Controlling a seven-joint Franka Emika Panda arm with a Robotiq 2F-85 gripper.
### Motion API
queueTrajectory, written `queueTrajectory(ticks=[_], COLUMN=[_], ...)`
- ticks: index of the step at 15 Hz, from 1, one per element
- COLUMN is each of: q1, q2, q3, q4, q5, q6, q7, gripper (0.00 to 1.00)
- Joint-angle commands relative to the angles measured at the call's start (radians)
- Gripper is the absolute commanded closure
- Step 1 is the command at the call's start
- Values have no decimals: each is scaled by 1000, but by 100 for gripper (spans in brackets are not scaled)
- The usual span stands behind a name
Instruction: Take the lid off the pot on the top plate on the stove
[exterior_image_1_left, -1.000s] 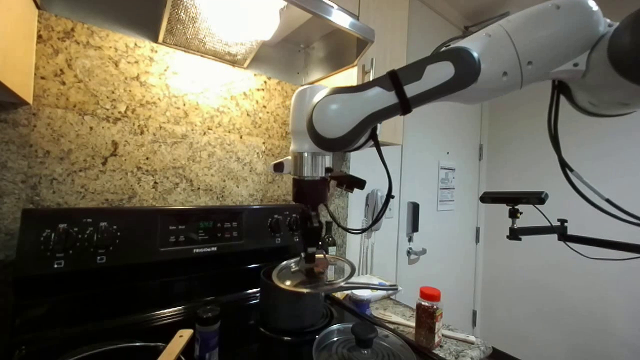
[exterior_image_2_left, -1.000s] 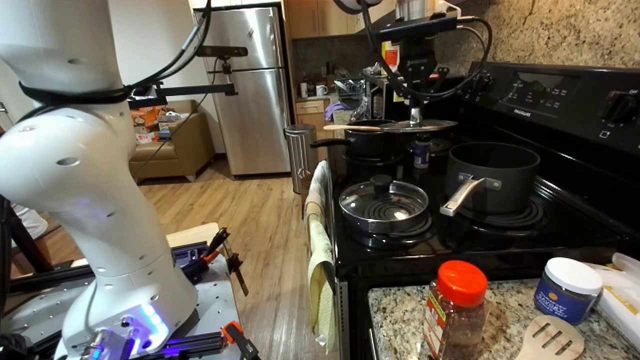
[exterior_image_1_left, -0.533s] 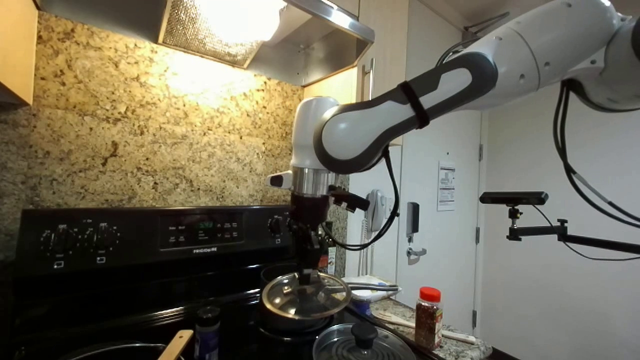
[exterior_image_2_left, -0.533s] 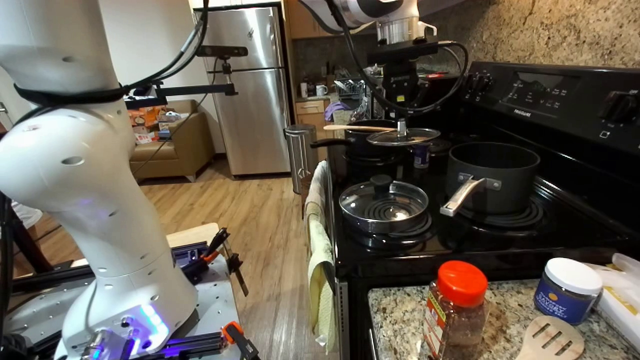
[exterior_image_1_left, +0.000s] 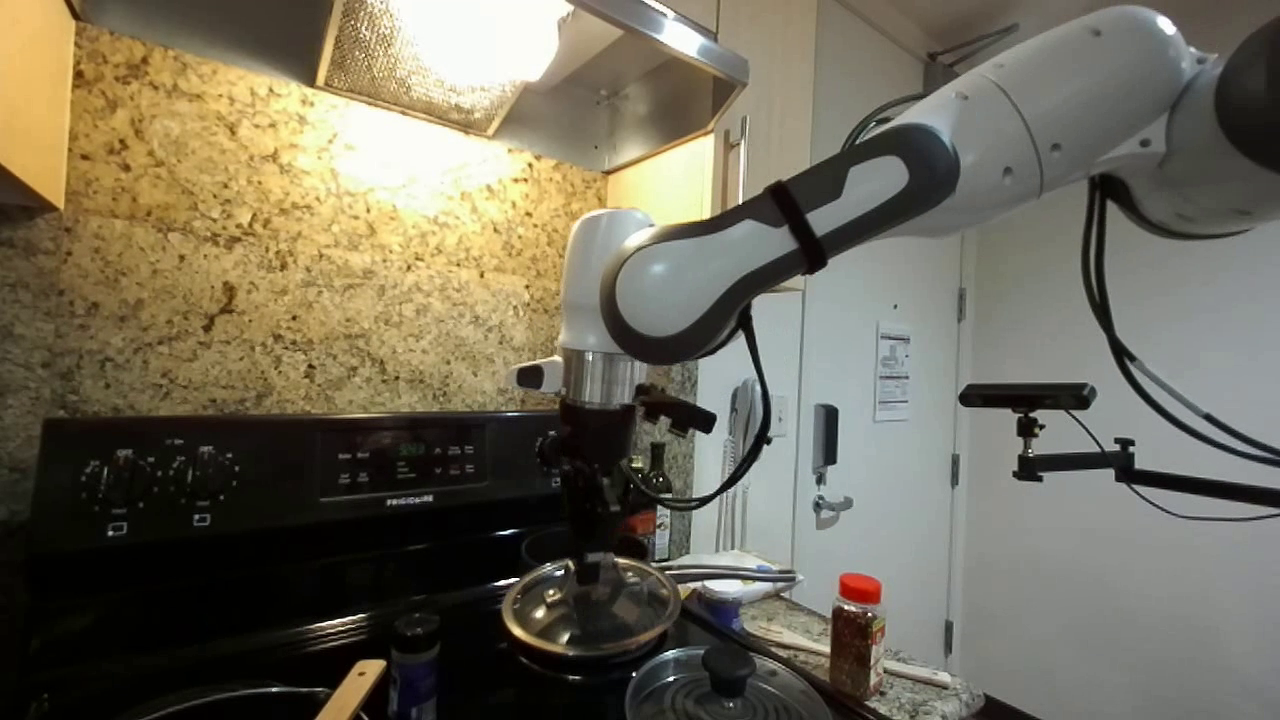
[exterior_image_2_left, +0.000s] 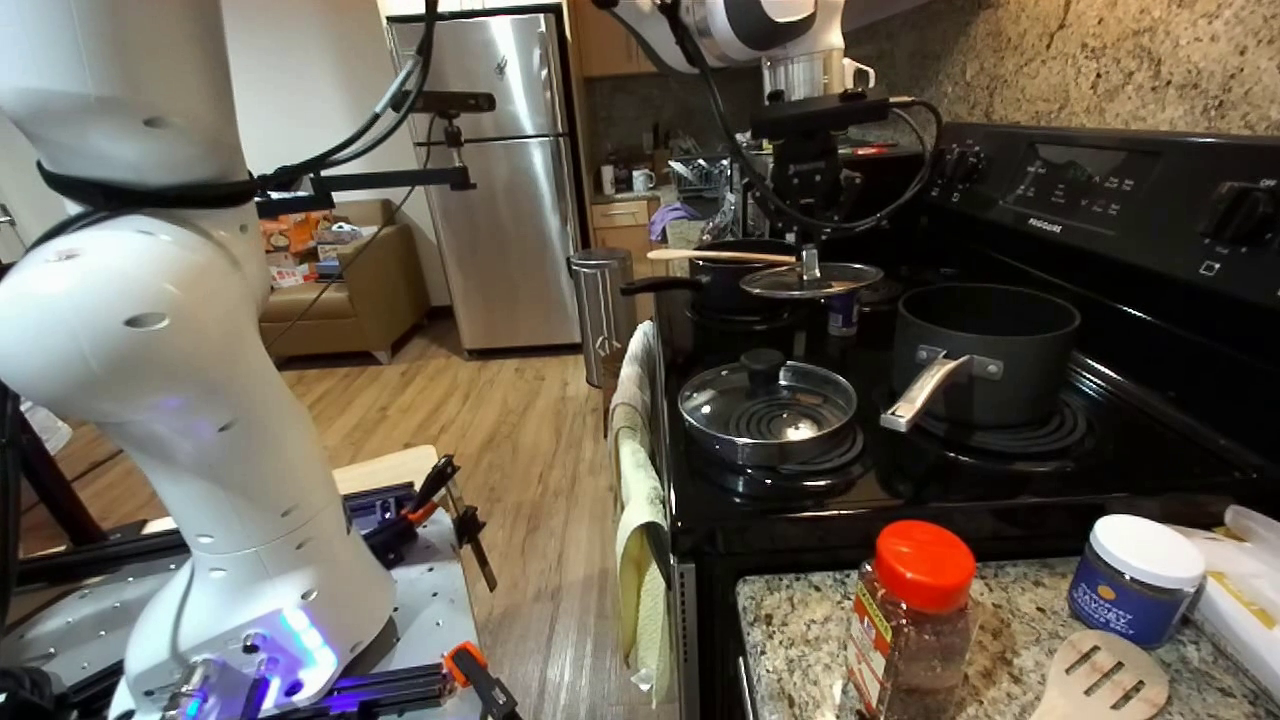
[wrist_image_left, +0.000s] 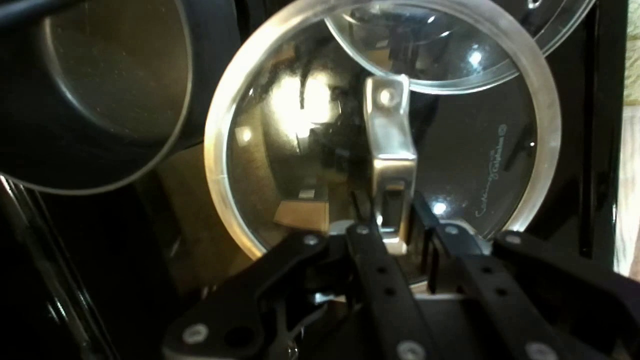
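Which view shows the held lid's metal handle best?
The wrist view: the handle is large and mostly unobstructed, the gripper flanking one end. Both exterior views show it much smaller, at the gripper's tips.

In an exterior view, the round steel-rimmed clear-glass lid (exterior_image_1_left: 595, 618) hides most of the straight-sided charcoal metal pot (exterior_image_1_left: 546, 547) at a back corner of the glossy black tabletop (exterior_image_1_left: 470, 650). Toward the tabletop's front edge, the picture's bottom border crops the round black saucepan (exterior_image_1_left: 260, 690) and the pale wooden utensil (exterior_image_1_left: 354, 690). In the wrist view, the black tool (wrist_image_left: 393, 215) covers part of the lid's rim, while the left and top borders cut the pot. A dark strip (wrist_image_left: 25, 12) there is too blurred to name.
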Motion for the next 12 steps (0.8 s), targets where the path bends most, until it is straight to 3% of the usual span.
queueTrajectory(ticks=[1, 6, 12], q1=[5, 3, 23], q2=[116, 228, 272], q3=[28, 76, 105], q4=[134, 205, 151], q5=[19, 59, 62], q6=[-4, -41, 78], q7=[-119, -173, -163], gripper=[95, 95, 95])
